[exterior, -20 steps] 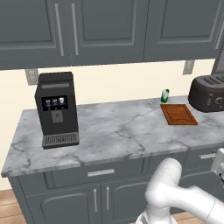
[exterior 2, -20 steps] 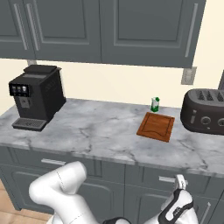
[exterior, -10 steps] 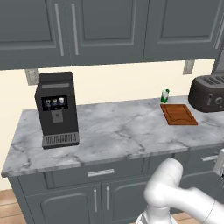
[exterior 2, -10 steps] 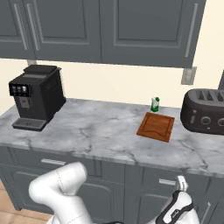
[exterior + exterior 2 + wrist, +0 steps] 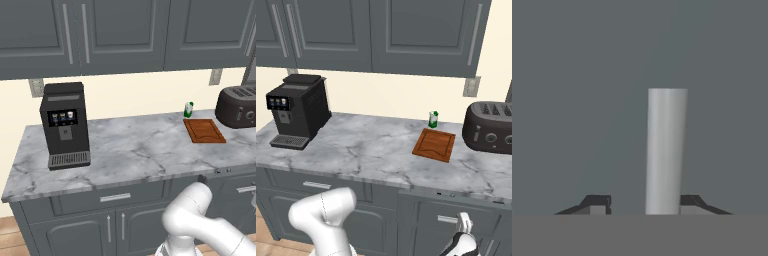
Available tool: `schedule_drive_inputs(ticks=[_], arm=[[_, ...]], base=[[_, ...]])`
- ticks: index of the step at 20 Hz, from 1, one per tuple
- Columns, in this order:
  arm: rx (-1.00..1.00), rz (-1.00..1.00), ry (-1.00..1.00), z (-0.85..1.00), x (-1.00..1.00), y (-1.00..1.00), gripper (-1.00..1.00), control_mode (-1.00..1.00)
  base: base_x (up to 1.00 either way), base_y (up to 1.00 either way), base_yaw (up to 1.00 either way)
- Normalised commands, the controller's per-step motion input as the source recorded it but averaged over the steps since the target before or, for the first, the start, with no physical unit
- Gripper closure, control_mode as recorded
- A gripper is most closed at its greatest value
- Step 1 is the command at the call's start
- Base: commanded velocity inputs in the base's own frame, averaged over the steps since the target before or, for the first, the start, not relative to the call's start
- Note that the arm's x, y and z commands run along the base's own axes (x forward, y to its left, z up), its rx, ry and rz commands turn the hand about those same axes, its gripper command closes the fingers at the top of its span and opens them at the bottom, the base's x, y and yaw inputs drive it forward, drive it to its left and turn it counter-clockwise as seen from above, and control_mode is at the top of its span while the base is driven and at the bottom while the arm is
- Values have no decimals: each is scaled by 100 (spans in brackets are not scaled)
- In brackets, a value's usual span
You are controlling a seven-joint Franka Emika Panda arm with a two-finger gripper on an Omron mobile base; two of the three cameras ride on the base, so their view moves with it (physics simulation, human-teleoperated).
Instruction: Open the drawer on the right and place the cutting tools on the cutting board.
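Grey-veined marble surface (image 5: 371, 150) is shown bearing a black coffee machine (image 5: 298, 110), a dark toaster (image 5: 490, 127) and the reddish-brown grooved wooden cutting board (image 5: 434, 144), lying just left of the toaster. Below the toaster, the slate-grey drawer (image 5: 456, 220) is seen slightly open. Its silver bar handle (image 5: 666, 150) stands between the jaws of the gripper (image 5: 644, 204), parted either side; contact cannot be told.

A: What stands on the counter?
B: One coffee machine (image 5: 65, 125), one toaster (image 5: 236, 106), one cutting board (image 5: 204, 130), one small green bottle (image 5: 188, 109) at the board's eleven o'clock.
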Motion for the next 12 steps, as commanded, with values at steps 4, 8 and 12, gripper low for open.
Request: schedule_drive_inputs(ticks=[4,8,12], arm=[[0,0,0,-9,-46,-1,100,-100],[0,0,0,-10,-48,-4,100,-100],[0,0,0,-11,-51,-6,100,-100]], base=[[0,0,0],[0,0,0],[0,0,0]])
